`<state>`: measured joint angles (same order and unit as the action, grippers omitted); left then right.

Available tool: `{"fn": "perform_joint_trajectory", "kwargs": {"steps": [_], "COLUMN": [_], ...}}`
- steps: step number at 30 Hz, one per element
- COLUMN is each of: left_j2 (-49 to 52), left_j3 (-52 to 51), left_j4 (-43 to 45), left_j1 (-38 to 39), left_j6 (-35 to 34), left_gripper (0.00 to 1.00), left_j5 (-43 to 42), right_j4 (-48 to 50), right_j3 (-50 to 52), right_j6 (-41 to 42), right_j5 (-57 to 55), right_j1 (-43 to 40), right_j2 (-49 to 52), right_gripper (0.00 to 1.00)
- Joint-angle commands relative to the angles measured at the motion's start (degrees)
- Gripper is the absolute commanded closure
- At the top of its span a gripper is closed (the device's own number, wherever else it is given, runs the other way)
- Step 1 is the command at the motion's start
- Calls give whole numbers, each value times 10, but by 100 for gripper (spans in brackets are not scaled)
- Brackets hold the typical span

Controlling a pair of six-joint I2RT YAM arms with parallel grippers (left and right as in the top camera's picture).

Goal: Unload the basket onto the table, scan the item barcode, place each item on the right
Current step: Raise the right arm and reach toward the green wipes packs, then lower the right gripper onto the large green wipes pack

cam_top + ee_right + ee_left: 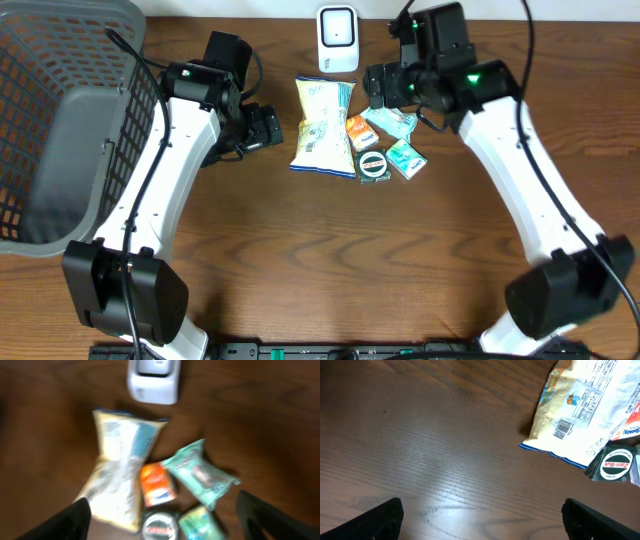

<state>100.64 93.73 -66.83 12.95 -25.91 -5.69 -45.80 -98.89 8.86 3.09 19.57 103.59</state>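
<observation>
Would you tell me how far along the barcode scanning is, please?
Done: nothing visibly; the bag, packets and tin lie by the scanner. In hand: nothing; the left gripper and right gripper are open and empty, the right above them. Remaining: grasp an item and present its barcode to the scanner.

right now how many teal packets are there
2. One teal packet lies beside the orange packet; the other teal packet sits beside the Zam-Buk tin. The right arm may hide more.

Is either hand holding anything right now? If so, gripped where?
Nothing is held. Left hand is open over bare table beside the snack bag; right hand is open above the green packet, nothing between its fingers.
</observation>
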Motion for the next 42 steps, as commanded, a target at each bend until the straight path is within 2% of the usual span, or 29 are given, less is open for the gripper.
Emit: {"fn": "perform_joint_trajectory", "kwargs": {"steps": [1,6,7,9,14,22,31,33,42], "left_j2": [2,2,2,2,2,2,2,2,2], "left_j3": [-3,-3,-3,-3,-3,-3,-3,-3,-3], "left_j4": [-2,-2,-2,-2,-2,-2,-2,-2,-2], "left_j1": [-1,-1,-1,-1,-1,-1,-1,-1,-1], "left_j6": [-7,-7,-7,-7,-7,-7,-7,-7,-7], "left_gripper": [0,0,0,0,0,0,0,0,0], "left_j5": [1,1,1,2,1,1,1,1,1], "right_j4": [31,73,72,73,69,72,66,58,-28], "right_j3": [-11,-11,-11,-11,-10,-8,-7,-7,-8], "right_j6": [-56,-139,-150,-152,-152,-151,-148,-132,-56], "right_j5": [-88,-97,-97,-97,-97,-97,-176,-226,-458], "right_j1": [2,2,2,2,2,1,-11,-17,-30], "right_j2": [49,102,116,131,149,195,236,236,234], "right_gripper": [16,15,18,26,54,78,94,99,99]}}
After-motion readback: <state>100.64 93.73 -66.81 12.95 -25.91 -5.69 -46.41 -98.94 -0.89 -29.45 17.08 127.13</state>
